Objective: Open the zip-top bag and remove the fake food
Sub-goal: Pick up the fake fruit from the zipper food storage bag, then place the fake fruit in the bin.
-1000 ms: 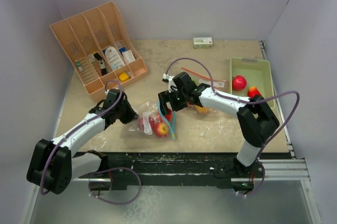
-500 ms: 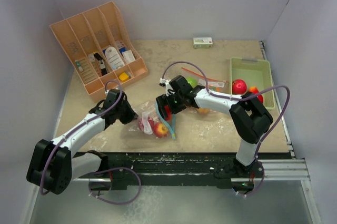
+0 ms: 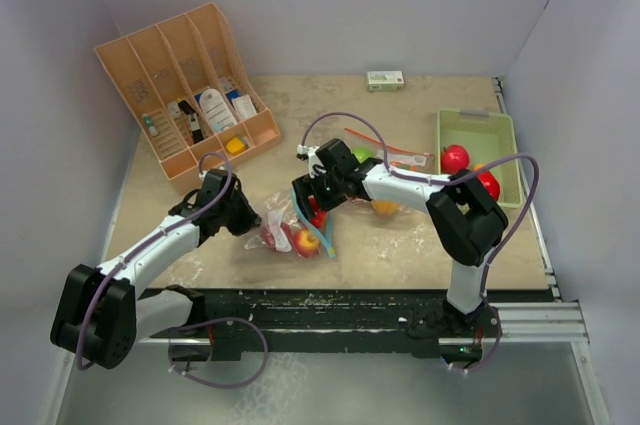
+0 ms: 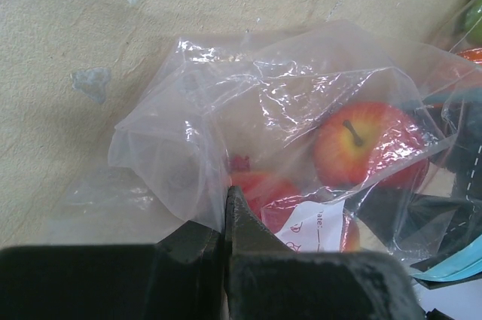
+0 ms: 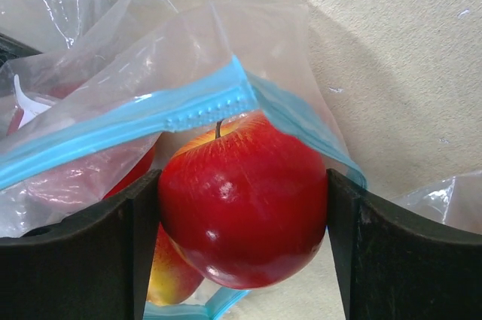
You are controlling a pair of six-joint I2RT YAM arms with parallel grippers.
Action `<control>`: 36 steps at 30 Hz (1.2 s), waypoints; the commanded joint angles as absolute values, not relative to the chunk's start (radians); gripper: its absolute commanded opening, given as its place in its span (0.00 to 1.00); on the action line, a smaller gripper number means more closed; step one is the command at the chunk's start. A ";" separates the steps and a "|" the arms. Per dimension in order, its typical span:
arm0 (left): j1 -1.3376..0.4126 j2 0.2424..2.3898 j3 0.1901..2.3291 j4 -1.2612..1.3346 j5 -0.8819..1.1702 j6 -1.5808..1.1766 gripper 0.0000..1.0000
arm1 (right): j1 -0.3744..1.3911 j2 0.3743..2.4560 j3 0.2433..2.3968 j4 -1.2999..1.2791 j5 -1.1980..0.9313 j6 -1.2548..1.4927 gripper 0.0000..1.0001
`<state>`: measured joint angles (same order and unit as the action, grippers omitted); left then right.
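Table (image 3: pixel 300 105), near-edge centre: zip-top bag (image 3: pixel 290 237), mouth open; left gripper (image 4: pixel 226 211) closed, pinching its bottom end; right gripper (image 5: pixel 242 207) spread wide, clamping red apple (image 5: pixel 241 184) at the mouth. Of the fake food (image 3: pixel 454 157), two pieces lie in tray (image 3: pixel 478 130), right edge; several left bagged.

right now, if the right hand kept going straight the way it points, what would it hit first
The red apple, sitting between the fingers of the right hand at the zip-top bag's mouth. Past it, probably the blue zip strip, though depth is unclear.
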<state>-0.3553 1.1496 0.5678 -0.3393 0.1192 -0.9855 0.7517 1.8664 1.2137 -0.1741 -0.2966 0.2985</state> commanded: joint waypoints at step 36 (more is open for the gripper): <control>-0.351 1.199 0.589 -0.305 0.141 -0.960 0.00 | -0.249 1.639 1.327 -0.281 -0.438 0.581 0.67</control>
